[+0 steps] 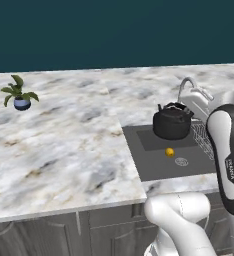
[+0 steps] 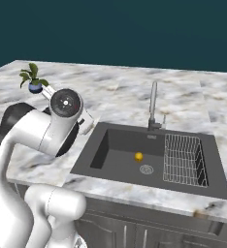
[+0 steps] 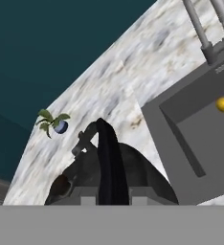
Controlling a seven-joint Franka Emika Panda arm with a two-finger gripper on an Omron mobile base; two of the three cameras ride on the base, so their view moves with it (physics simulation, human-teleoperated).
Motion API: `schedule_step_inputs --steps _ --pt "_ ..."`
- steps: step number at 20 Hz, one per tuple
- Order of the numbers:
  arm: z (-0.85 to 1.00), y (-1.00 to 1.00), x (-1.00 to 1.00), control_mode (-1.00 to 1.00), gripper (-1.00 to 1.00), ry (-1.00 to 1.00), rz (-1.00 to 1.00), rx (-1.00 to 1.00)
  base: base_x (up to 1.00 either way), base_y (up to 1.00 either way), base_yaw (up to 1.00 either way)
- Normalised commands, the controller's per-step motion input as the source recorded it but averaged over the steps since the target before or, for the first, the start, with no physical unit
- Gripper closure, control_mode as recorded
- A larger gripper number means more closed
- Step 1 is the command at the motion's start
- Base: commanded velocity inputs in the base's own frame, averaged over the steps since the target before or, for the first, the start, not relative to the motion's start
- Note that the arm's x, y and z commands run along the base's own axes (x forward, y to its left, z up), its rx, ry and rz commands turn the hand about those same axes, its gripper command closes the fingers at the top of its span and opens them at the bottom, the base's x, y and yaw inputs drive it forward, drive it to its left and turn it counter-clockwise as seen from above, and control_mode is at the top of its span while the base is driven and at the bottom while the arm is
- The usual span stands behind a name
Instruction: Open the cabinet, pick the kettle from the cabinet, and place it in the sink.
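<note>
The glossy black kettle (image 1: pixel 172 121) hangs by the sink's back left corner, in front of the faucet. In the hand view its arched handle (image 3: pixel 109 162) runs up between my fingers, and my gripper (image 3: pixel 112 197) is shut on it from above. The kettle's round body (image 3: pixel 142 177) spreads below the handle, over the marble beside the basin. The dark grey sink (image 1: pixel 156 167) (image 2: pixel 118 162) (image 3: pixel 200 143) lies just right of the kettle. In the right base view my own arm hides the kettle. The cabinet is under the counter.
A small yellow fruit (image 1: pixel 169 151) (image 2: pixel 138 156) lies in the basin near the drain (image 2: pixel 146 169). A wire rack (image 2: pixel 183 160) fills the sink's right side. The silver faucet (image 2: pixel 153 104) stands behind. A potted plant (image 1: pixel 20 93) sits far left on the marble counter (image 1: pixel 64 145).
</note>
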Motion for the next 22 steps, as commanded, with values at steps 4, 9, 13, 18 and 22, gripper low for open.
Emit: schedule_step_inputs --steps 4,9,13,18,22 --pt "-0.14 -0.01 0.0 -1.0 1.0 0.0 0.02 -0.02 0.0 0.0 0.0" --pt "-0.14 -0.08 0.04 -1.0 1.0 0.03 0.06 -0.01 0.0 0.0 0.0" --pt "-0.12 -0.16 0.05 -1.0 1.0 0.06 0.14 0.0 0.0 0.0 0.0" --pt "-0.08 -0.21 0.06 -1.0 1.0 0.08 0.11 0.0 0.0 0.0 0.0" --pt "-0.09 -0.2 0.14 -1.0 1.0 0.12 0.07 0.0 0.0 0.0 0.0"
